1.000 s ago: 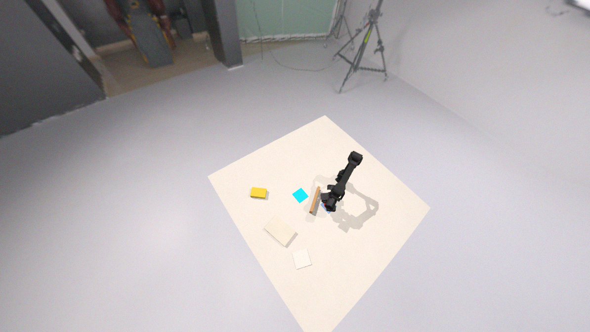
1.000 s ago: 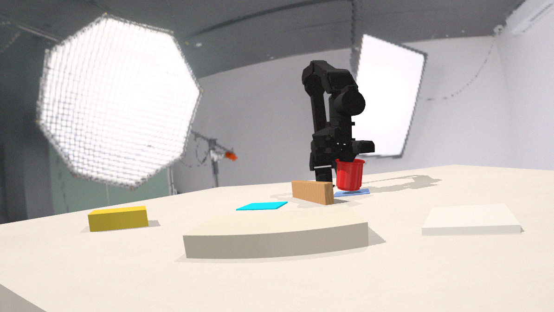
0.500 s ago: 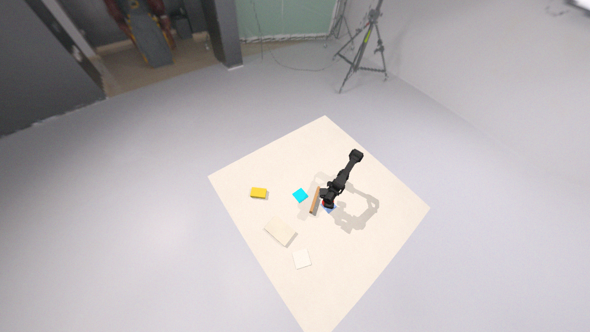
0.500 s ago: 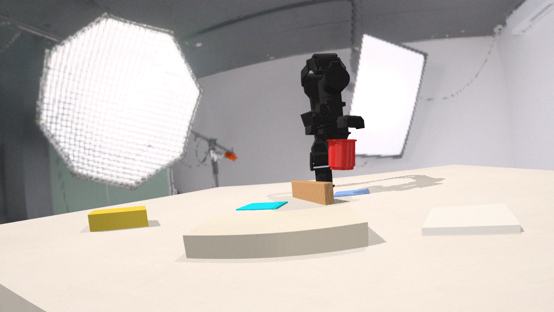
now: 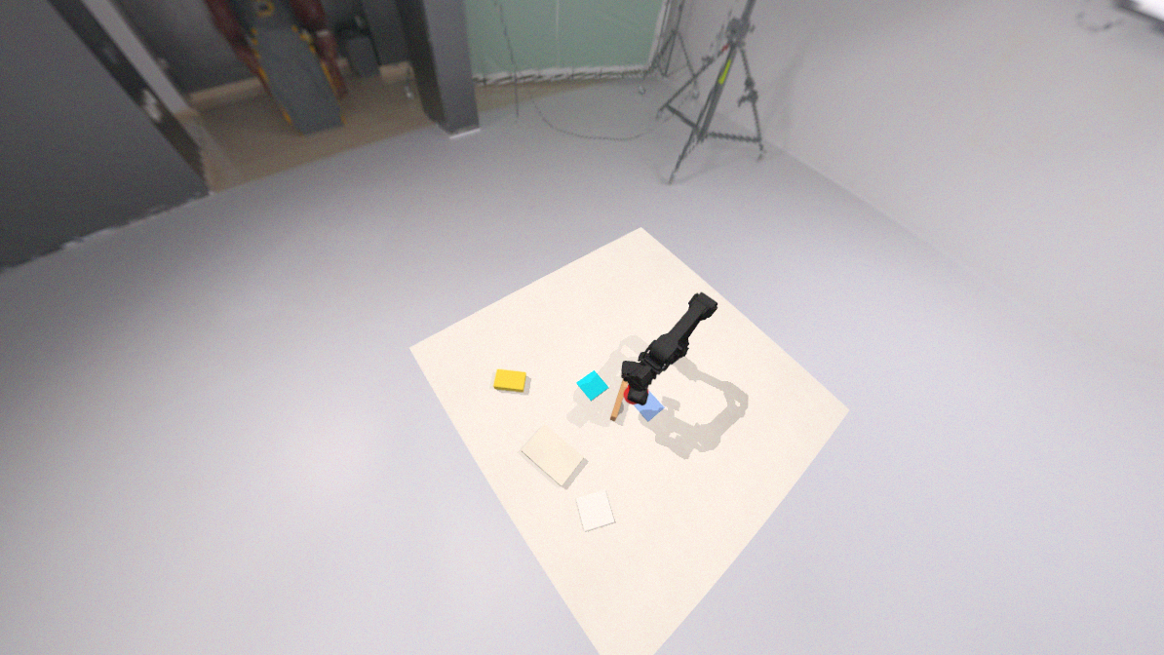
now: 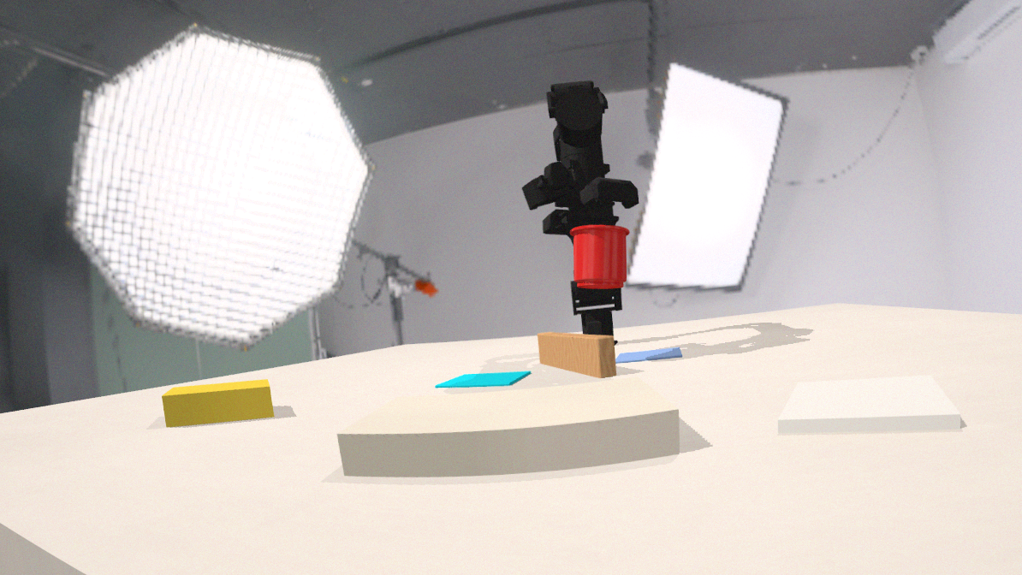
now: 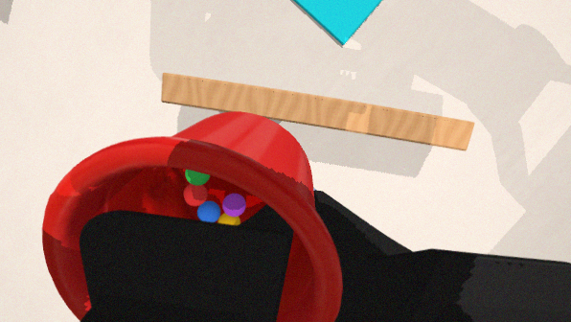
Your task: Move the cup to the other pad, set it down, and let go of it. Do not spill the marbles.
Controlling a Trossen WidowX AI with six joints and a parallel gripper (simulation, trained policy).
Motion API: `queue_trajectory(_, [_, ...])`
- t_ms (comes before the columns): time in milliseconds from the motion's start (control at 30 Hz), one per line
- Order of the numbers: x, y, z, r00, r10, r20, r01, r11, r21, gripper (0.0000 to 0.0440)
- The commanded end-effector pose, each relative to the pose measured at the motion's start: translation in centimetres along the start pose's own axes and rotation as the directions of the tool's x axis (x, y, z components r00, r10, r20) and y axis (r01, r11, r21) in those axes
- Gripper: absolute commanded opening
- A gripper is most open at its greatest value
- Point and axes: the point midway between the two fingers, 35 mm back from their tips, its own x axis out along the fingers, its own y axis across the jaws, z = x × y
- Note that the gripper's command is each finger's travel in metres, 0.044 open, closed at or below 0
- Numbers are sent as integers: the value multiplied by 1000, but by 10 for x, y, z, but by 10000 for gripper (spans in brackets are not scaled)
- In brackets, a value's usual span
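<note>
At the centre of the exterior view, we see the end effector grip the red cup upright, presumably to clear the wooden block unspilled.

Red cup higher than a second ago, shifted off above the blue pad toward the wooden block. Black arm raised with it.
</note>
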Motion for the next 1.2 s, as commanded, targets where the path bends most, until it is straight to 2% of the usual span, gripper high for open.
queue_trajectory(0, [-3, 3, 12, 1000, 19, 23, -19, 1000, 20, 0])
queue_trajectory(533, [11, 5, 78, 992, 66, 109, -80, 988, 135, 0])
queue_trajectory(867, [33, -2, 111, 987, 65, 145, -93, 976, 196, 0])
queue_trajectory(1167, [58, -11, 125, 986, 56, 157, -92, 968, 235, 1])
